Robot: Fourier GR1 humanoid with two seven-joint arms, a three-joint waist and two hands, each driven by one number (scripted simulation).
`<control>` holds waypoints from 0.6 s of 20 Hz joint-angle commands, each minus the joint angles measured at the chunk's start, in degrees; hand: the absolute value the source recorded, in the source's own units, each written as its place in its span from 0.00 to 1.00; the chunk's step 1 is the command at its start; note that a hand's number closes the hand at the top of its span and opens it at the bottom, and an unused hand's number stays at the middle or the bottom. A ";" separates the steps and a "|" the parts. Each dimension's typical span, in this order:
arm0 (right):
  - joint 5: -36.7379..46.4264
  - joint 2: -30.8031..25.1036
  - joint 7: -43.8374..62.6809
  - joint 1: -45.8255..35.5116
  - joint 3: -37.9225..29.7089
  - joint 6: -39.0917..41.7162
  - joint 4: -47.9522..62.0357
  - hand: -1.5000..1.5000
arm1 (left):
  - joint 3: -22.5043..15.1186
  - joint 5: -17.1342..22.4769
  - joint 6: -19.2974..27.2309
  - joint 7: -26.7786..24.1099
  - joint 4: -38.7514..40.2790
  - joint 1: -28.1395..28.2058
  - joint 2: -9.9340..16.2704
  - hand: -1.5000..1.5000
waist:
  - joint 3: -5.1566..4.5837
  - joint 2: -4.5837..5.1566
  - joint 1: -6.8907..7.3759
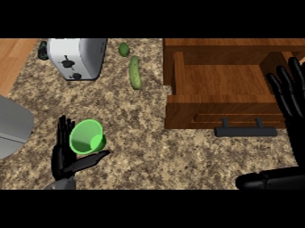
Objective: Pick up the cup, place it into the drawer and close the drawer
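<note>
Left hand point(68, 156) grasping one green cup point(87, 136); right hand point(300, 100) released; one drawer point(224, 91), apparently open.

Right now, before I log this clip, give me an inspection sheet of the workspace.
Surface: speckled stone counter, wood at upper left.
Job's things: green cup at the left hand; wooden drawer pulled open, nothing seen inside, dark handle in front.
Clutter: toaster, cucumber, small green fruit.
Hands: left hand curled round the cup; right hand open beside the drawer.
Cables: nothing seen.
Surroundings: grey object at left edge.
</note>
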 commanded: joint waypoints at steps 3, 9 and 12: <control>-1.20 -0.62 -0.13 -0.10 -0.91 1.19 0.91 0.00 | 0.45 1.91 -2.35 0.01 1.25 -1.76 -0.12 0.00 | 0.01 -0.02 0.09; 1.60 1.18 -5.50 5.93 1.62 2.26 -0.17 0.00 | 3.06 3.87 -9.26 -4.62 11.18 -4.63 2.40 0.00 | 0.00 0.00 -0.06; -1.99 -0.66 3.32 1.28 -1.00 0.30 -3.34 0.00 | 1.72 4.37 -10.98 -2.86 9.25 -6.25 0.60 0.00 | 0.00 -0.04 -0.06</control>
